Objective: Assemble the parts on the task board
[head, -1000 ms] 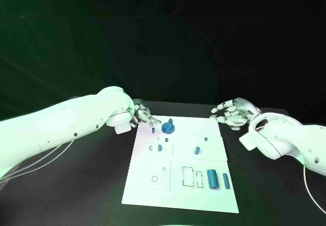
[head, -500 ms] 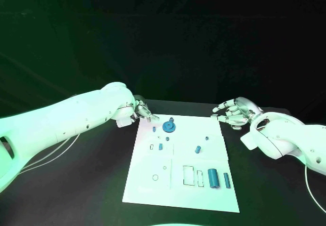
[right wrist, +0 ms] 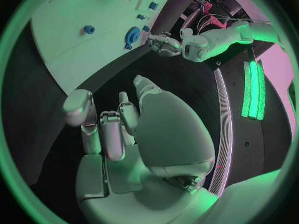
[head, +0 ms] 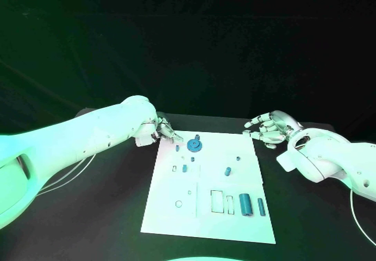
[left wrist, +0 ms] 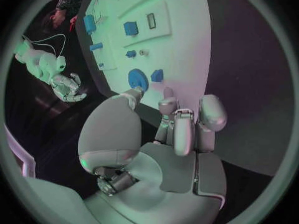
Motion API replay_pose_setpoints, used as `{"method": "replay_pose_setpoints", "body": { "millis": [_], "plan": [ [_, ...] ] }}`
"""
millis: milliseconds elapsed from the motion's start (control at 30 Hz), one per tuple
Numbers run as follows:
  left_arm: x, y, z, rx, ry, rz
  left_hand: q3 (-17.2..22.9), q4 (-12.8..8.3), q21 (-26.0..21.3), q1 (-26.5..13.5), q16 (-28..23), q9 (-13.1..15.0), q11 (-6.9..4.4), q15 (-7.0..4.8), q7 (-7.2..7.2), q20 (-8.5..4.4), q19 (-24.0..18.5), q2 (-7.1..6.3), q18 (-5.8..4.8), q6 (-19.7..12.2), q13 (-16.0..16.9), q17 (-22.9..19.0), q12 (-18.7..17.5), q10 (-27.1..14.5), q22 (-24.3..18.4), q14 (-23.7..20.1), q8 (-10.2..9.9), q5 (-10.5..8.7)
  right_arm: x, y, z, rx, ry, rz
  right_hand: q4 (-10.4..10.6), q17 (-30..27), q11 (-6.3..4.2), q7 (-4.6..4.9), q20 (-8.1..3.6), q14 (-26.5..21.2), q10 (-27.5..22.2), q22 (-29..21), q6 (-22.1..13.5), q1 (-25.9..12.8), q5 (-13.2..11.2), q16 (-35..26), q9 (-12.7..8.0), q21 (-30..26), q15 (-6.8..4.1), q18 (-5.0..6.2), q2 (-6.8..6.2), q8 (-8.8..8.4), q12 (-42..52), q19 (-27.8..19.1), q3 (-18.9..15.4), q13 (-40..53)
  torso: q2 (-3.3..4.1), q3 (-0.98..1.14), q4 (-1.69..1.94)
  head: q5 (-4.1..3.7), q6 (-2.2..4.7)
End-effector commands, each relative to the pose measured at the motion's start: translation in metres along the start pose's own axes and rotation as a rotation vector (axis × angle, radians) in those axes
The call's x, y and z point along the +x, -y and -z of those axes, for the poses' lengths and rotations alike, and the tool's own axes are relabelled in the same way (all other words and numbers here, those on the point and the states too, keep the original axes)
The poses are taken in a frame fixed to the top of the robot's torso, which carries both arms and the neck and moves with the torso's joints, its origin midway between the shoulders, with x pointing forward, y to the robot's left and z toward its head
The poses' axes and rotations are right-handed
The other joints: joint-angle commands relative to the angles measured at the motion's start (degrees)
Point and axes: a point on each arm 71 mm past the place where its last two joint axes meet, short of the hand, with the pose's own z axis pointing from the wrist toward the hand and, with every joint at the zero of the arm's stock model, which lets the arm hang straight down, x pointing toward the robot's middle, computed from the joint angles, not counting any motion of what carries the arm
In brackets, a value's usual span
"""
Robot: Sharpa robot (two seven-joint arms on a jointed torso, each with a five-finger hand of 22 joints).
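The white task board [head: 207, 190] lies mid-table. A round blue disc part [head: 193, 145] stands near its far edge, with a small blue piece [head: 177, 148] beside it. Further small blue parts [head: 227, 172] sit mid-board, and a blue cylinder [head: 245, 205] and a thin blue bar [head: 261, 207] lie near the front right. My left hand [head: 164, 130] hovers at the board's far left corner, fingers apart and empty, fingertips [left wrist: 168, 92] close to the disc [left wrist: 137, 78]. My right hand [head: 266, 129] hangs off the far right corner, loosely curled, holding nothing [right wrist: 118, 124].
Outlined slots [head: 217, 202] mark the board's near half. Black table [head: 94, 217] surrounds the board on both sides. The left forearm [head: 86, 144] stretches over the table's left part. The right forearm [head: 329, 160] covers the right side.
The left arm has lowered and shifted slightly toward the far side, while its hand stays at the board's far left corner. The right hand has barely moved.
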Motion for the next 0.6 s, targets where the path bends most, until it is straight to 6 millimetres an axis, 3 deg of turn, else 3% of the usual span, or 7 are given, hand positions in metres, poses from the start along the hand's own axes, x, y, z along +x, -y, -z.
{"method": "replay_pose_setpoints", "body": {
  "millis": [33, 67, 100, 200, 367, 433, 600],
  "plan": [
    [0.0025, 0.0038, -0.0024, 0.028, -0.033, -0.013, -0.43, 0.05, -0.32, 0.39, -0.27, -0.1, -0.01, 0.42, 0.15, 0.3, -0.33, 0.51, -0.54, -0.16, -0.18, 8.68, -0.23, -0.48, -0.01, 3.92, -0.45, 0.13, -0.002, -0.0026, -0.0003, -0.033, 0.036, -0.033, -0.12, -6.24, -0.15, 0.18, 0.08, -0.34, -6.28, -8.86, -0.88, -0.52, -0.01, -5.06, 0.11, -11.82, -0.11, 2.4, -0.67, 0.88, -7.42, -6.3, 1.27, -8.01, -0.06, 0.01, 0.0, -0.06, -0.13],
    [0.0025, 0.0036, -0.0031, 0.026, -0.033, -0.012, -0.43, 0.05, -0.32, 0.39, -0.27, -0.1, -0.01, 0.42, 0.15, 0.3, -0.33, 0.51, -0.54, -0.16, -0.18, 8.68, -0.23, -0.48, -0.01, 3.92, -0.45, 0.13, -0.0027, -0.0026, -0.0004, -0.034, 0.046, -0.041, -0.11, -11.72, 0.01, 0.23, 0.02, -2.71, -10.7, -14.2, -1.63, -0.54, 0.02, -8.69, 0.15, -19.04, 0.25, 3.72, -1.01, 1.23, -12.57, -10.21, 2.03, -13.21, -0.05, 0.0, -0.02, -0.06, -0.13],
    [0.0024, 0.0032, -0.0039, 0.025, -0.034, -0.011, -0.45, 0.05, -0.38, 0.38, -0.26, -0.11, -0.01, 0.43, 0.16, 0.31, -0.42, 0.54, -0.51, -0.15, -0.3, 8.7, -0.29, -0.55, -0.15, 3.92, -0.47, 0.13, -0.0037, -0.0027, -0.0005, -0.035, 0.06, -0.049, -0.08, -19.89, 0.15, 0.33, 0.27, -6.1, -16.27, -15.61, -2.17, -0.67, 0.02, -14.38, 0.28, -21.3, 0.25, 3.65, -1.26, 1.9, -19.89, -11.22, 3.03, -21.1, -0.09, 0.04, 0.01, -0.07, -0.17],
    [0.0023, 0.0021, -0.0052, 0.021, -0.036, -0.01, -0.45, 0.05, -0.38, 0.38, -0.26, -0.11, -0.01, 0.43, 0.16, 0.31, -0.42, 0.54, -0.51, -0.15, -0.3, 8.7, -0.29, -0.55, -0.15, 3.92, -0.47, 0.13, -0.0061, -0.0026, -0.0006, -0.038, 0.092, -0.07, 0.01, -37.49, 0.75, 0.74, 1.01, -14.38, -20.05, -19.32, -3.42, -1.24, 0.08, -29.32, 0.51, -26.69, 0.77, 3.46, -2.14, 3.25, -25.59, -13.34, 5.22, -27.15, -0.12, 0.08, 0.04, -0.1, -0.24],
    [0.0031, 0.0016, -0.006, 0.022, -0.047, -0.011, -0.5, 0.05, -0.38, 0.39, -0.26, -0.16, 0.01, 0.45, 0.16, 0.32, -0.43, 0.68, -0.51, -0.1, -0.5, 8.71, -0.4, -0.7, -0.15, 3.92, -0.53, 0.12, -0.0079, -0.002, -0.0016, -0.035, 0.116, -0.115, -0.22, -45.29, 2.88, 2.48, 3.46, -19.45, -24.03, -28.06, -5.56, -2.35, -0.11, -47.32, 0.77, -37.85, 2.97, 3.4, -3.54, 5.05, -35.4, -17.73, 9.57, -38.32, -0.13, 0.11, 0.09, -0.17, -0.26],
    [0.0039, 0.0021, -0.0062, 0.024, -0.054, -0.012, -0.58, 0.02, -0.41, 0.47, -0.26, -0.22, 0.03, 0.47, 0.17, 0.36, -0.49, 0.85, -0.49, 0.09, -0.53, 8.7, -0.41, -0.77, -0.2, 3.91, -0.55, 0.08, -0.0081, -0.0023, -0.0021, -0.039, 0.121, -0.131, -0.38, -49.85, 5.0, 4.22, 5.54, -26.34, -27.06, -32.6, -6.43, -3.15, -0.19, -57.15, 0.39, -44.02, 5.86, 2.69, -4.24, 5.43, -42.36, -22.88, 11.08, -45.24, -0.15, 0.12, 0.1, -0.15, -0.33],
    [0.0066, 0.0044, -0.0066, 0.031, -0.074, -0.017, -0.67, -0.05, -0.42, 0.77, -0.26, -0.31, 0.06, 0.51, 0.2, 0.41, -0.54, 1.02, -0.49, 0.34, -0.6, 8.7, -0.42, -0.89, -0.21, 3.89, -0.61, 0.04, -0.0088, -0.0036, -0.0034, -0.057, 0.139, -0.176, -2.13, -55.9, 6.67, 5.28, 8.47, -29.9, -26.35, -39.14, -7.17, -3.69, -0.17, -66.76, -2.04, -50.65, 8.05, 3.62, -3.76, 4.24, -49.36, -25.76, 12.87, -55.08, -0.13, 0.11, 0.08, -0.09, -0.36]
  ]
}}
